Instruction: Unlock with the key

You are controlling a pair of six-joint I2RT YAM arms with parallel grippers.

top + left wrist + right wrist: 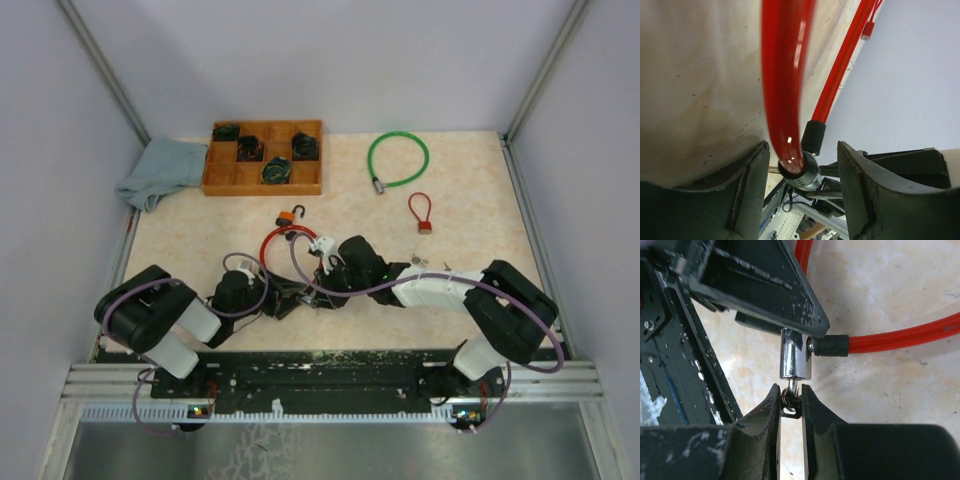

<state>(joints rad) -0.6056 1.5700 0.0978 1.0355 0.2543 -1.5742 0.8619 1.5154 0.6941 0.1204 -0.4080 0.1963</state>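
I logged right claw (790,390) clenched on key (791,409) in red cable lock (795,357), toward bench (480,190) near edge. Left claw (802,155) released, straddling it. Three cable locks total: green lock (397,158) and small red lock (421,212) far right.

In the right wrist view the key (791,405) is mostly hidden between the fingers of the right gripper (791,394), its blade inside the lock (795,357). In the top view the arms (430,288) cover both. The red cable (785,75) is blurred in the left wrist view and runs off its top edge. What lies in the tray (262,190) is too small to tell.
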